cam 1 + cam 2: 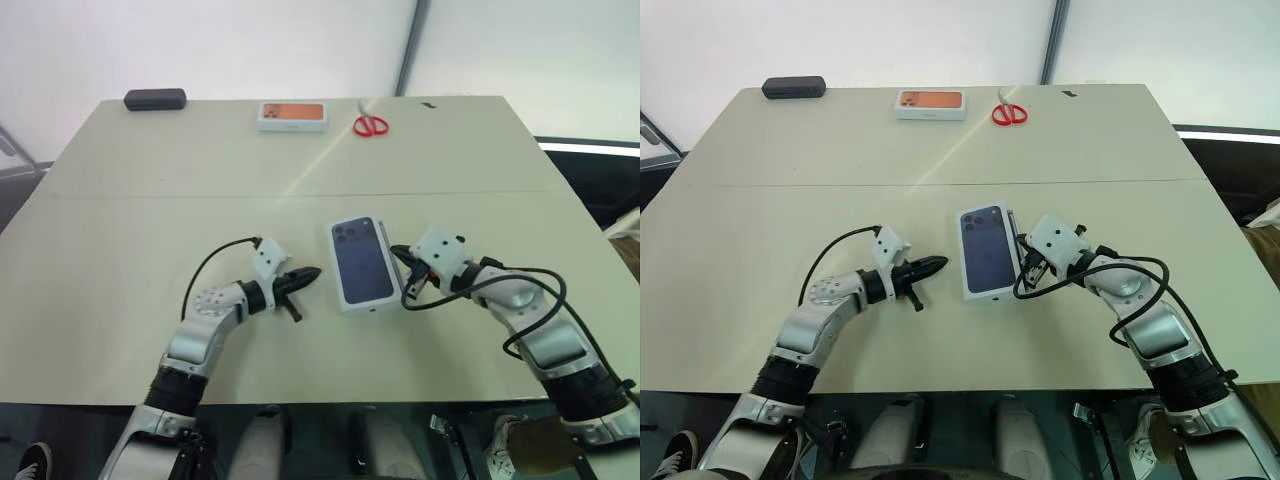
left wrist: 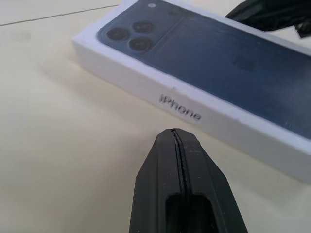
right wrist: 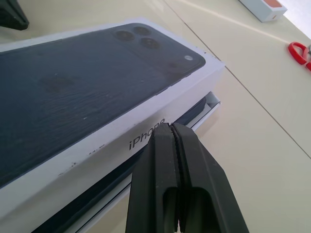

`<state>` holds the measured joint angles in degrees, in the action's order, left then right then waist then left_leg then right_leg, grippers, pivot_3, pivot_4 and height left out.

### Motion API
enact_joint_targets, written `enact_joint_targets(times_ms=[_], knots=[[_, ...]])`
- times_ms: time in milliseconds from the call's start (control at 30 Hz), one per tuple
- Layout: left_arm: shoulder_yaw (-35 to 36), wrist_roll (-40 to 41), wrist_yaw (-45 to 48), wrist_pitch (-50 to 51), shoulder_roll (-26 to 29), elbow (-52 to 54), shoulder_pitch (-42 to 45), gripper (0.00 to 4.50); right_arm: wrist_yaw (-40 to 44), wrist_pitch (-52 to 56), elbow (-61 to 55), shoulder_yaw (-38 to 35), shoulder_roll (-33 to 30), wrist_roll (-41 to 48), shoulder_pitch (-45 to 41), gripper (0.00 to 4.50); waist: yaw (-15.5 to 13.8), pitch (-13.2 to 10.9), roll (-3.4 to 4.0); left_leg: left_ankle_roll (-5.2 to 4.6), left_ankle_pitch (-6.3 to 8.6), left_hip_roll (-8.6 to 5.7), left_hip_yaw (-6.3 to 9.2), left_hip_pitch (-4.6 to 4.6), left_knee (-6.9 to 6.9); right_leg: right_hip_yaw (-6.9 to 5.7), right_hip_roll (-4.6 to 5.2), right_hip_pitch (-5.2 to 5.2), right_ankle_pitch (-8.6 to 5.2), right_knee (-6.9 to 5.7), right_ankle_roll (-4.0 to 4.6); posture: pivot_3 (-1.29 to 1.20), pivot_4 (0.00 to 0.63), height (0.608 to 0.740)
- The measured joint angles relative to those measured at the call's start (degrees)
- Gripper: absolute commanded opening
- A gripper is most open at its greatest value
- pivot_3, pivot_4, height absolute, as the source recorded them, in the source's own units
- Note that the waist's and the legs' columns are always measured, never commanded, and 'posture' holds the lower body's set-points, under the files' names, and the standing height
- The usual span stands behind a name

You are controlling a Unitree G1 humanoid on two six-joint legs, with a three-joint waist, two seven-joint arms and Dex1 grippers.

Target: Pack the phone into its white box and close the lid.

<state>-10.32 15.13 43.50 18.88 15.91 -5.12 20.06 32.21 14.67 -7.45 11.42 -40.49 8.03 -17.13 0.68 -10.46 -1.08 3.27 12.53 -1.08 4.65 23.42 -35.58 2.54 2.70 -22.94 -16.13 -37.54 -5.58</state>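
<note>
Left gripper [image 1: 308, 273] closed, empty, just left of the lid [image 1: 361, 262]. Right gripper [image 3: 171, 127] closed, empty, at the lid's right side, printed "iPhone". Lid sits askew on the white box [image 3: 206, 109], mid-table.

Beige table [image 1: 150, 230] before white wall [image 1: 200, 40]

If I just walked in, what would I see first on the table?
First the lid, white with a dark blue phone picture, in the middle of the table. It sits crooked on the white box, whose edge sticks out on the robot's right. The left gripper and the right gripper, both shut, point at it from either side, and red scissors lie at the far edge.
</note>
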Motion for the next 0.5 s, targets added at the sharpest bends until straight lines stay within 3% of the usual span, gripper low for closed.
enact_joint_targets(times_ms=[500], knots=[[-1.1, -0.9, -0.8, 4.8, -2.6, 0.9, 2.1, 0.0, 2.3, -0.2, 0.0, -1.7, 1.3, -4.1, 0.8, 0.04, 0.0, 0.0, 0.0, 0.0, 0.0, -0.01, 0.05, -0.04, -0.03, -0.04, 0.0, 0.08, 0.0, 0.0, 0.0, 0.0, 0.15, 0.74]])
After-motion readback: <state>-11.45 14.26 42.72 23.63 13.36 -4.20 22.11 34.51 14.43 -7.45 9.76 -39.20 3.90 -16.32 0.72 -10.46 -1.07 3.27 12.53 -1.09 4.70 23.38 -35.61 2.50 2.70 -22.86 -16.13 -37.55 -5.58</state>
